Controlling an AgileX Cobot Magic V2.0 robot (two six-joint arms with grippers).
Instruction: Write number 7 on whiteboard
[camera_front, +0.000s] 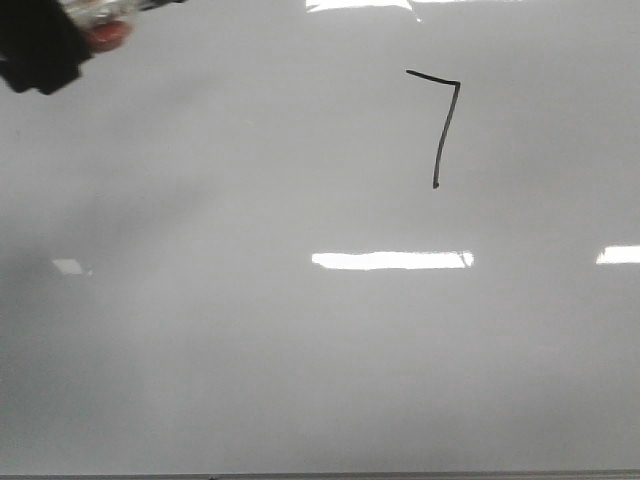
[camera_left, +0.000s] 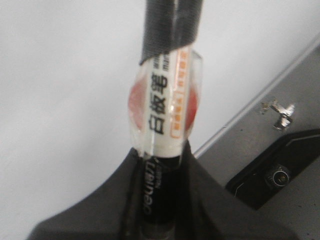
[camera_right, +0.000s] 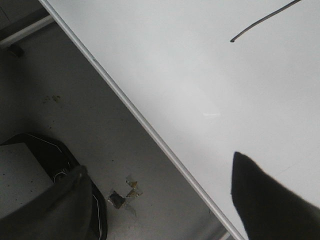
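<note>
On whiteboard (camera_front: 250, 350), finished number 7 (camera_front: 440, 125)

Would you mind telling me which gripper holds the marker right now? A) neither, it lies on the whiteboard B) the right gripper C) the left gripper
C: in the left wrist view the left gripper is closed around the marker, while the right gripper is open and empty.
</note>
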